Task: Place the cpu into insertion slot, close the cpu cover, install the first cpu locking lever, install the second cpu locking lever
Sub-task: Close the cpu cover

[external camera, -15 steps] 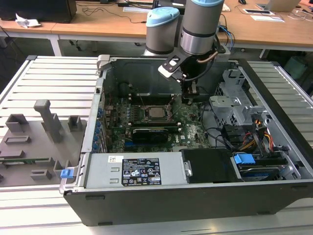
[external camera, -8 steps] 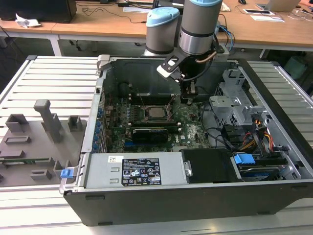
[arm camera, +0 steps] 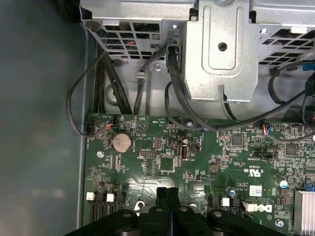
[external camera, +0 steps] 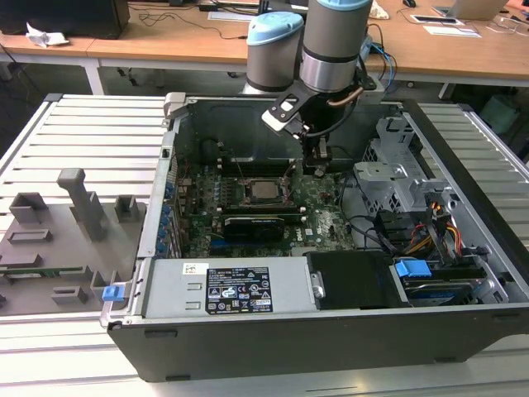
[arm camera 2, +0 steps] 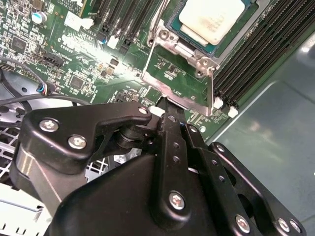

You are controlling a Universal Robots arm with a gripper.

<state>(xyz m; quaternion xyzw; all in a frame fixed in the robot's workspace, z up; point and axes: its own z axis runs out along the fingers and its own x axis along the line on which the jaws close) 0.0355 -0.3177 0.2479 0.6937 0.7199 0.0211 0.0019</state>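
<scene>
Now the open computer case (external camera: 157, 215) lies on a slatted table (external camera: 74, 132), and the arm (external camera: 331, 50) reaches down into it over the green motherboard (external camera: 322, 219). On that board, the insertion slot (external camera: 246, 193) already holds the cpu (arm camera 2: 211, 19), which lies flat with its silvery top up. The cpu cover (arm camera 2: 189, 101) is swung open, away from the chip, and green board shows through its window. The gripper (arm camera 2: 166, 105) has its fingers pressed together, with the tips right at the cover's outer edge. Whether they pinch that edge or only touch it cannot be told.
</scene>
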